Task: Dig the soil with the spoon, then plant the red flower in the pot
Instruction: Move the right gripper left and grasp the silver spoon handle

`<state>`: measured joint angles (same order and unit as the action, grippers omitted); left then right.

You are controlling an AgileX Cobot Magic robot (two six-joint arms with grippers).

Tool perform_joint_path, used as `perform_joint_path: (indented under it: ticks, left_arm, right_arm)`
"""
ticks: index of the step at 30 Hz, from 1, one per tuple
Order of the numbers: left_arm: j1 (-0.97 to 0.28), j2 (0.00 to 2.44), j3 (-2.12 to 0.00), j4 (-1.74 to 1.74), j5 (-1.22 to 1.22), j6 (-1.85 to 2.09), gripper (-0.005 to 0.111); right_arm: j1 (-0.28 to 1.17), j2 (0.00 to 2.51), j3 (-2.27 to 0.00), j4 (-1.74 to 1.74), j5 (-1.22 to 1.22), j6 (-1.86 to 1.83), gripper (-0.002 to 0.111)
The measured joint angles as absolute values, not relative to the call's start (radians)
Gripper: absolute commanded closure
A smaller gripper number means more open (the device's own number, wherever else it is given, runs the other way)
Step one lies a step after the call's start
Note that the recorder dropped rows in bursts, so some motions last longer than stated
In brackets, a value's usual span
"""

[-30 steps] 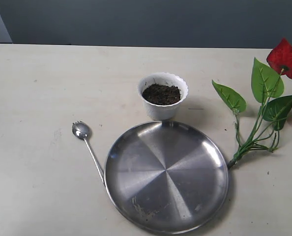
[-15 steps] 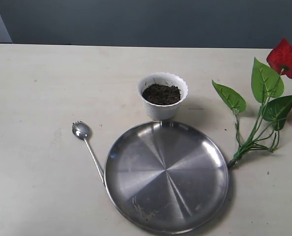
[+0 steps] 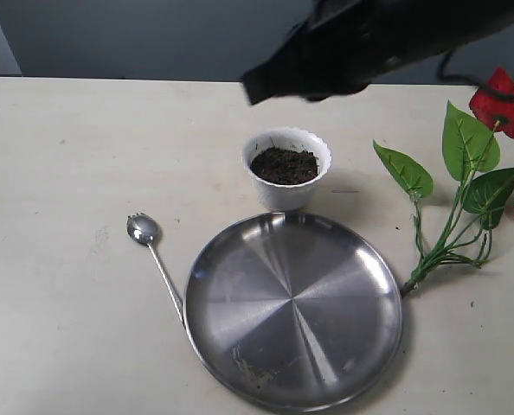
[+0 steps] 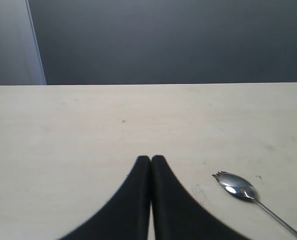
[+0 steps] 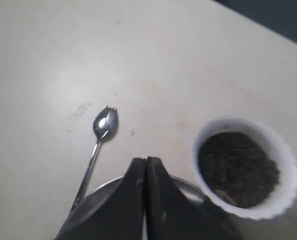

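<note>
Exterior view: a pale cream table [image 3: 58,147] runs back to a dark grey-blue wall [image 3: 136,39]. The white pot [image 3: 286,194] of soil [image 3: 284,165] stands at 12 o'clock of the steel plate [image 3: 293,309]. The spoon [image 3: 153,251] lies at 9 o'clock and the red flower [image 3: 465,190] at 2 o'clock. The right arm [image 3: 369,39], a dark blur, hangs above the pot.

Left wrist view: the left gripper [image 4: 151,159] has its 2 black fingers pressed together, empty, with the spoon near.

Right wrist view: the right gripper [image 5: 145,161] is likewise closed and empty, above the plate's rim, between spoon and pot.
</note>
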<state>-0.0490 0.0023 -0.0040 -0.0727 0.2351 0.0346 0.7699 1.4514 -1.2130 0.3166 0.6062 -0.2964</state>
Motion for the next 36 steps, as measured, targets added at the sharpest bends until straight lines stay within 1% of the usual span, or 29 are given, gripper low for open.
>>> perform_joint_path:
  ticks: [4,6,7,10,11,12,29,36]
  left_arm:
    - [-0.049,0.002,-0.004,-0.073,0.235,0.035,0.106]
    - [-0.049,0.002,-0.004,-0.071,0.235,0.035,0.106]
    - [-0.049,0.002,-0.004,-0.071,0.235,0.035,0.106]
    - [-0.049,0.002,-0.004,-0.071,0.235,0.035,0.106]
    - [-0.049,0.002,-0.004,-0.071,0.235,0.035,0.106]
    - [-0.049,0.002,-0.004,-0.071,0.235,0.035,0.106]
    - [-0.049,0.002,-0.004,-0.071,0.233,0.035,0.106]
    - [-0.049,0.002,-0.004,-0.071,0.233,0.035,0.106]
  right_arm:
    - [0.878,1.599,-1.213,0.314,0.521,-0.277,0.109]
    - [0.919,1.668,-1.22,0.314,0.501,-0.273,0.105]
    - [0.932,1.694,-1.226,0.312,0.501,-0.271,0.1]
    - [0.963,1.785,-1.26,0.307,0.516,-0.269,0.076]
    - [0.972,1.812,-1.276,0.307,0.532,-0.269,0.07]
    - [0.979,1.837,-1.294,0.307,0.547,-0.267,0.068]
    - [1.002,2.165,-1.675,0.217,0.854,-0.139,0.068]
    - [1.01,2.228,-1.702,0.204,0.86,-0.133,0.068]
